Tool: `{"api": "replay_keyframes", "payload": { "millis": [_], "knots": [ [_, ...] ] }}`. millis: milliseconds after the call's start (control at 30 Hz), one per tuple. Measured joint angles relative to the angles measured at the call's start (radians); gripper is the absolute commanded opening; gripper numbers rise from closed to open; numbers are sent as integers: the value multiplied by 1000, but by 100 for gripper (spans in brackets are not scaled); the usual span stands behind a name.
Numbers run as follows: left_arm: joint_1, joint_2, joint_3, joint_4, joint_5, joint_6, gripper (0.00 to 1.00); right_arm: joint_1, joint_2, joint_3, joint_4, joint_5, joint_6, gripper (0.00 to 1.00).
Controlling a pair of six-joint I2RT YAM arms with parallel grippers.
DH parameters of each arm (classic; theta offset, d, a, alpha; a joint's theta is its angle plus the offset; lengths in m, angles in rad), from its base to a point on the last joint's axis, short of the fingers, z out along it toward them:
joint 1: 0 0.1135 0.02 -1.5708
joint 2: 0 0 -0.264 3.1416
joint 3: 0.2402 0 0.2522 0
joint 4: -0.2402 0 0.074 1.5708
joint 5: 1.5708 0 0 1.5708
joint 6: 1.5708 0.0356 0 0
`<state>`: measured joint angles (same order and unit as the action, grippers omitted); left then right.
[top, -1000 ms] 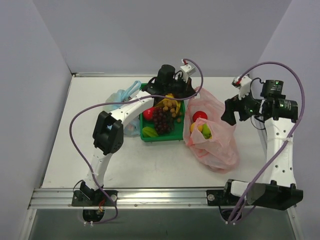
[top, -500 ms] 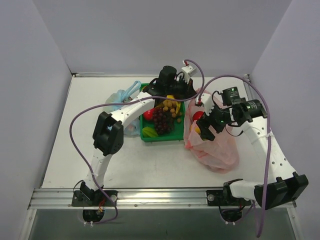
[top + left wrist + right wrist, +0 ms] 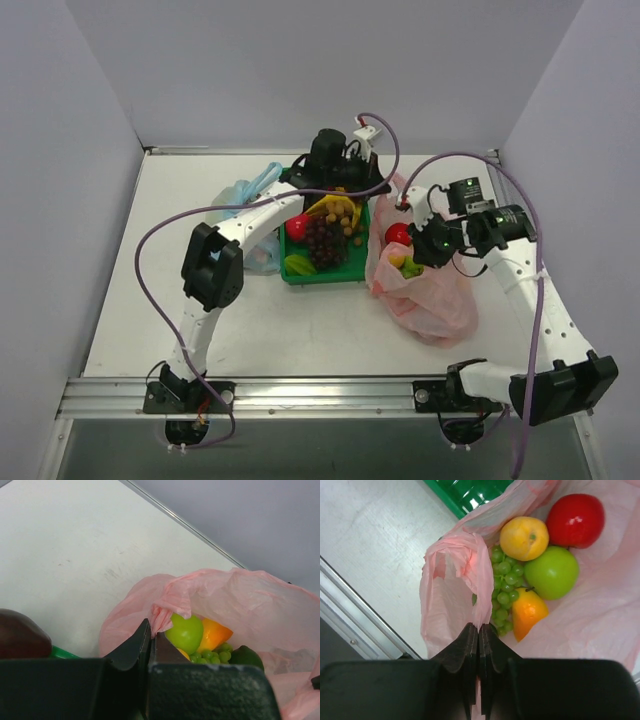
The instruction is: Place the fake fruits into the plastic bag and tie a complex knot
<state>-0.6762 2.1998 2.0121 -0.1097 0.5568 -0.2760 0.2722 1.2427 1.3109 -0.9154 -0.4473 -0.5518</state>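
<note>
The plastic bag (image 3: 430, 300) gapes between both hands. The left gripper (image 3: 151, 630) is clamped on its rim and the right gripper (image 3: 478, 630) is pinched on a handle loop, so the mouth's long axis runs hand to hand. The green tray (image 3: 300, 277), with uncounted fruit, sits beside the left hand, the nearer arm. Just past the right fingertips lie six fake fruits: one red apple (image 3: 575, 514), one green apple (image 3: 552, 572), one yellow fruit (image 3: 524, 538), one orange (image 3: 527, 611) pear, one avocado and one bunch of green grapes (image 3: 504, 587).

One pink bag (image 3: 440, 310), one blue bag (image 3: 232, 200) — one tray (image 3: 325, 276)
</note>
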Motion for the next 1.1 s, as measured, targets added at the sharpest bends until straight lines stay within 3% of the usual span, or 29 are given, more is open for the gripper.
{"api": "replay_keyframes", "payload": {
  "millis": [233,533,900,1100],
  "knots": [
    [37,-103,0,-37,3,-18,0,-248,-172,91,18,-99,35,0],
    [124,-401,0,-67,-8,-26,0,-497,-397,156,108,-236,159,0],
    [182,-872,-157,-231,-73,72,0,-528,-407,337,201,-282,329,0],
    [214,-1135,-335,-369,-116,158,0,-528,-357,362,222,-445,380,0]
  ]
}}
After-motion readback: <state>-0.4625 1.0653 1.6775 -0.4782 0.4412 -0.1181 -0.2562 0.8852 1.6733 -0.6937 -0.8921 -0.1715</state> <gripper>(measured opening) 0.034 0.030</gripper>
